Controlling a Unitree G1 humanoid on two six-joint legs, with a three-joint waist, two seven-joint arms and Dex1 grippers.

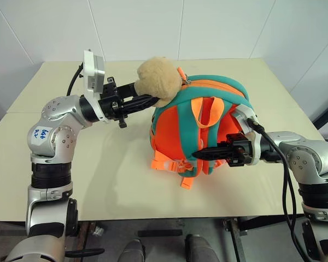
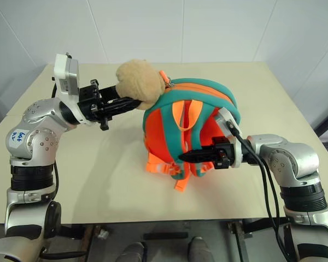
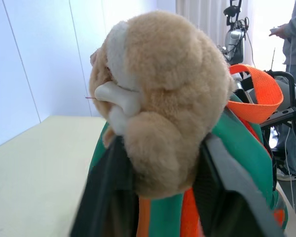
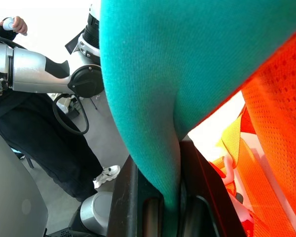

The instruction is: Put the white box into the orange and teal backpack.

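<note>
Orange and teal backpack (image 1: 167, 131), a small rounded child's bag of soft fabric, stands upright near the middle of the cream table (image 1: 71, 180), a little toward its right edge and well back from the near edge. Its strap side faces the near edge. Only the right arm holds it.

As for progress, I cannot tell whether the white box is already inside. No box lies on the bare tabletop around the bag, and the bag's opening is turned away, so nothing of its contents can be read. The body looks full and rounded, which fits something being inside, but that is only a guess. If the box is in, what is left is at most closing up and letting go. If not, the whole insertion is yet to come.

From the left edge, the left gripper (image 1: 147, 100) reaches in roughly level. Its black fingers (image 3: 103, 197) sit on either side of the lower part of the beige plush toy head (image 1: 159, 81) at the top of the bag, clamped on it as far as the left wrist view shows.

Toward the right edge, the right gripper (image 1: 203, 154) points across the front of the bag. Its fingers (image 4: 126, 197) are pinched tight on a teal shoulder strap (image 4: 138, 74), low down near the orange webbing and buckles (image 1: 169, 164).
</note>
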